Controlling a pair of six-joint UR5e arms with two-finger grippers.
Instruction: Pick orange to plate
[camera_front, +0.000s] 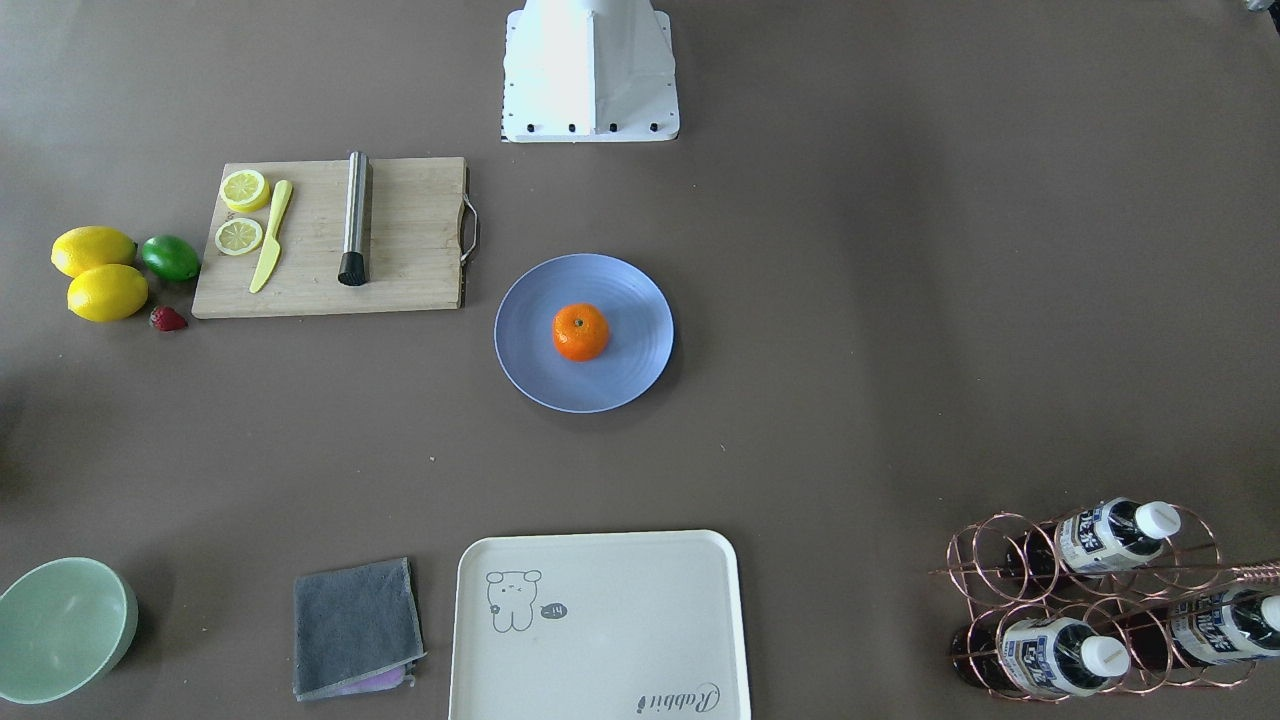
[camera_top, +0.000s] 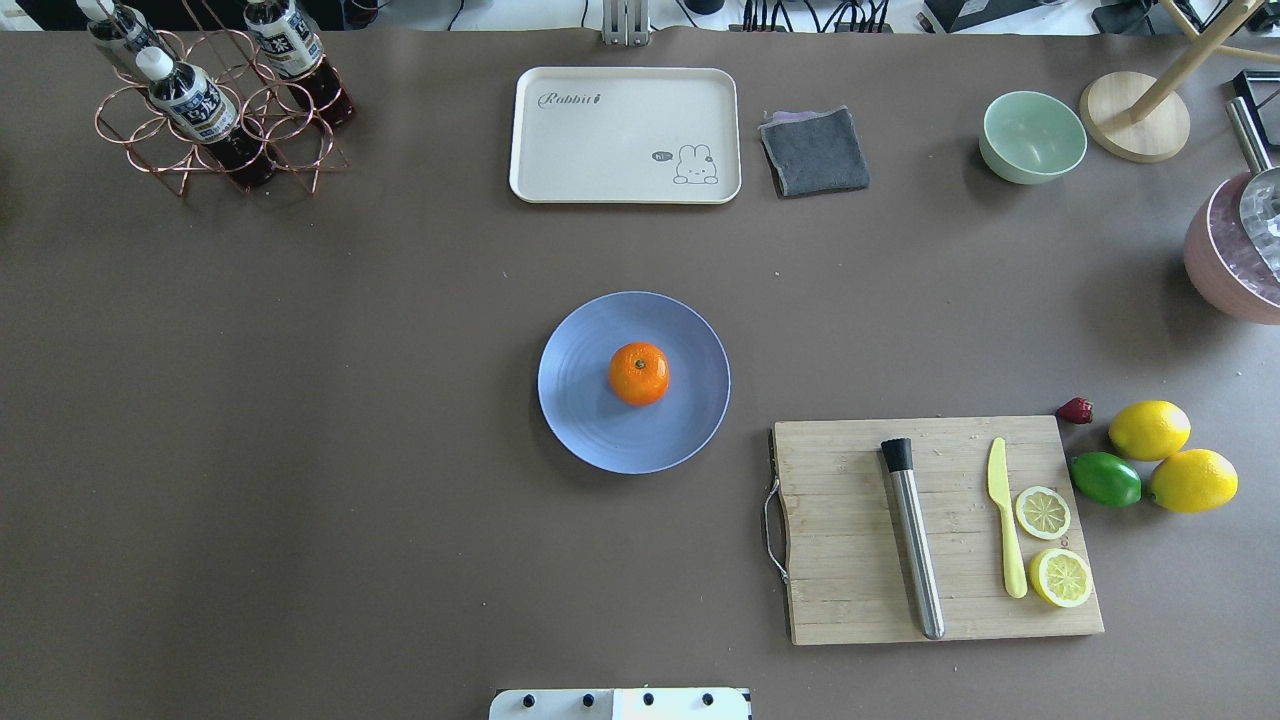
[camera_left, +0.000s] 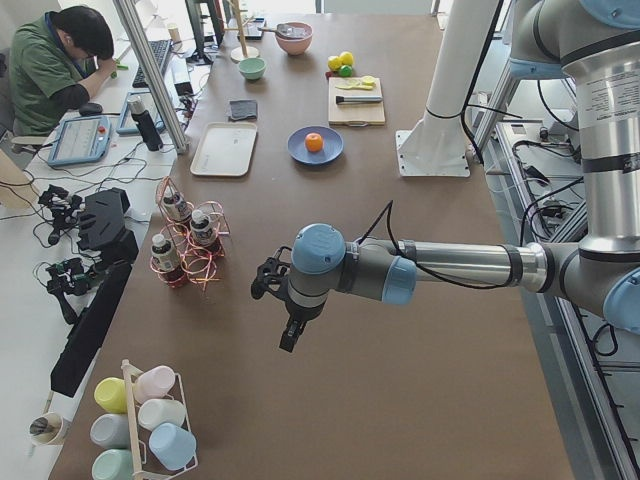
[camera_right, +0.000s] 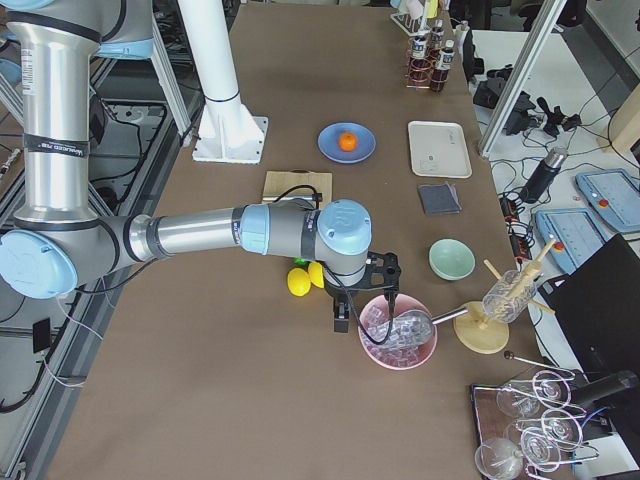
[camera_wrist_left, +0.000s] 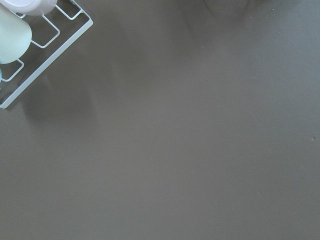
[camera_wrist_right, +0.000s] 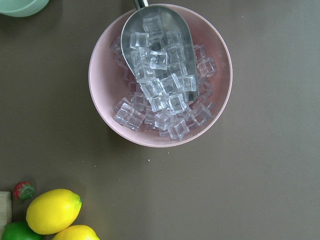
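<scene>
The orange (camera_top: 639, 373) rests near the middle of the periwinkle-blue plate (camera_top: 580, 410) at the table's centre; both also show in the front-facing view, the orange (camera_front: 580, 332) on the plate (camera_front: 625, 290). Neither gripper is near them. My left gripper (camera_left: 289, 340) hangs over bare table far out on the left end, seen only in the exterior left view. My right gripper (camera_right: 341, 320) hovers beside a pink ice bowl at the right end. Both are open.
A cutting board (camera_top: 940, 530) carries a muddler, a yellow knife and lemon slices, with lemons (camera_top: 1149, 430), a lime and a strawberry beside it. The cream tray (camera_top: 625, 135), grey cloth, green bowl (camera_top: 1032, 136), bottle rack (camera_top: 215, 100) and pink ice bowl (camera_wrist_right: 160, 75) stand around the edges.
</scene>
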